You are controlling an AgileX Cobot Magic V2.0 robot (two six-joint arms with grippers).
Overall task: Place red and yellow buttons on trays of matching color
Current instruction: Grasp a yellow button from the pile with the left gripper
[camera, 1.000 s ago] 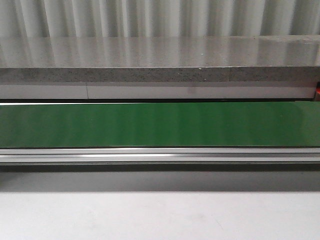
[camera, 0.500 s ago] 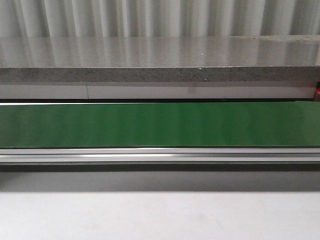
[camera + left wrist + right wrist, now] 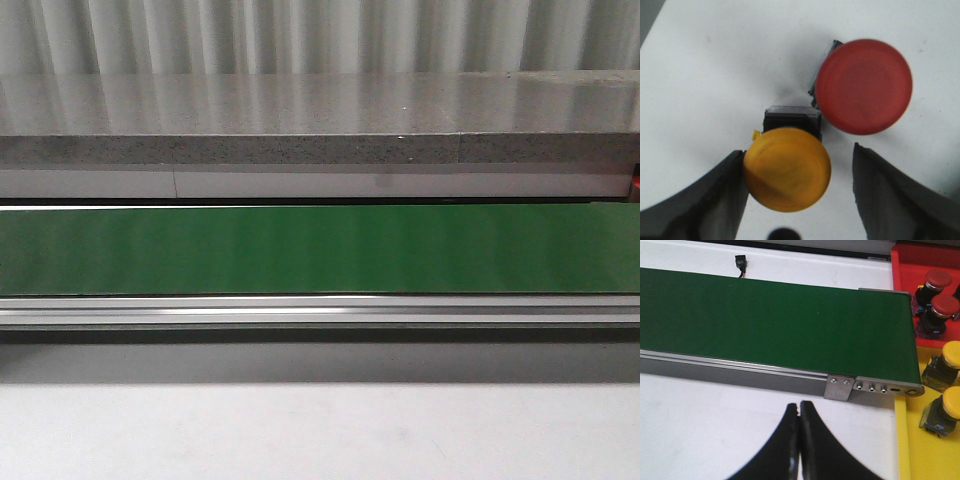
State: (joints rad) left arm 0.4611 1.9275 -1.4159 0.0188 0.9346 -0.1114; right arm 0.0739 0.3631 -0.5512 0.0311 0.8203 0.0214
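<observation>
In the left wrist view my left gripper (image 3: 799, 157) is open over the white table. A yellow button (image 3: 787, 169) on a black base sits between the jaws, touching one finger (image 3: 730, 180) with a gap to the other. A red button (image 3: 864, 86) stands just beyond it, outside the jaws. In the right wrist view my right gripper (image 3: 799, 407) is shut and empty above the white table, near the belt's end. A red tray (image 3: 905, 270) holds two red buttons (image 3: 938, 279). A yellow tray (image 3: 920, 450) holds two yellow buttons (image 3: 952, 355). Neither gripper shows in the front view.
A green conveyor belt (image 3: 320, 248) with a metal side rail (image 3: 320, 310) runs across the front view and shows in the right wrist view (image 3: 770, 320). A grey stone ledge (image 3: 320, 150) lies behind it. A small black connector (image 3: 740, 262) lies beyond the belt.
</observation>
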